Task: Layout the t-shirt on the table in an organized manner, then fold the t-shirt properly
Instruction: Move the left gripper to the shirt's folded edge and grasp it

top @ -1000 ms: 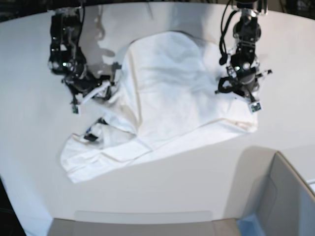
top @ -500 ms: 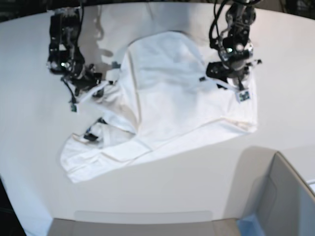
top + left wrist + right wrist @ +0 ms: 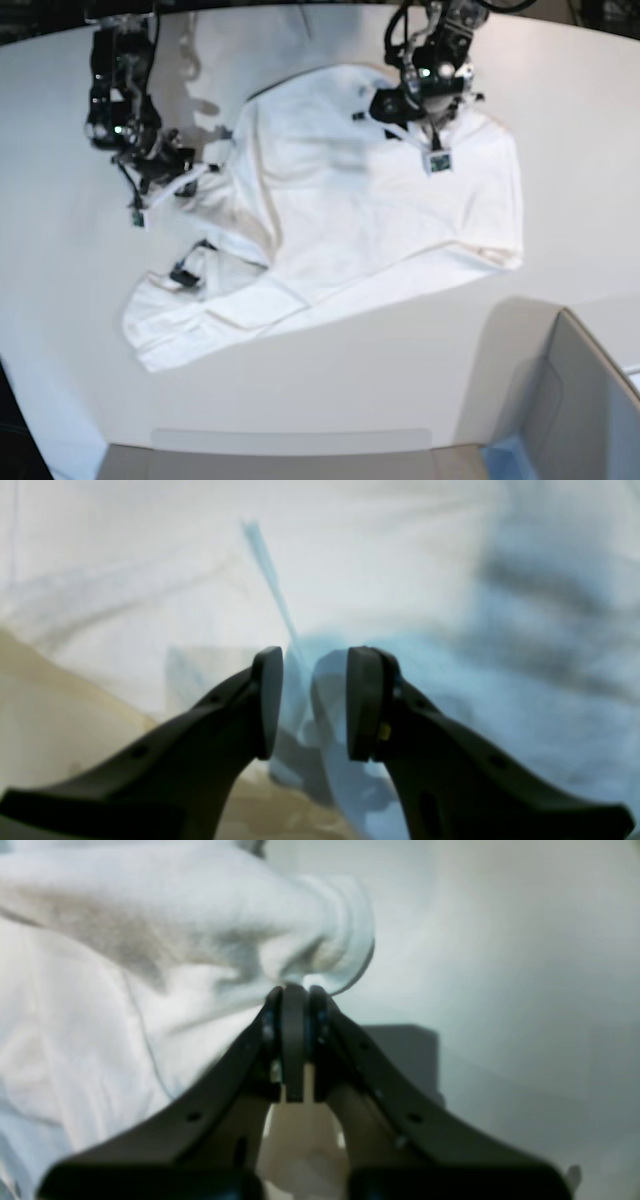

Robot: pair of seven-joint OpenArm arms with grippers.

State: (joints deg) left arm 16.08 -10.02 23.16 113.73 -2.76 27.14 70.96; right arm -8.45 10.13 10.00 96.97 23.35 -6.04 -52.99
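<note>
The white t-shirt [image 3: 350, 220] lies spread, wrinkled and plain side up, across the white table [image 3: 60, 250], with a bunched sleeve part at the lower left. My right gripper [image 3: 195, 178] is at the shirt's left edge. The right wrist view shows this gripper [image 3: 295, 995] shut on a rolled fold of the t-shirt [image 3: 210, 935]. My left gripper [image 3: 425, 135] hovers over the shirt's upper right part. In the left wrist view it [image 3: 312, 700] stands open, nothing between its fingers, with blurred cloth [image 3: 400, 580] beneath.
A grey box-like corner piece [image 3: 570, 400] stands at the bottom right of the base view. A small dark tag [image 3: 185, 272] shows on the shirt's lower left. The table's curved far edge runs behind both arms.
My left gripper opened, let go of the shirt's right side and moved up and left over the cloth. My right gripper shut on the shirt's left edge and drew it slightly left.
</note>
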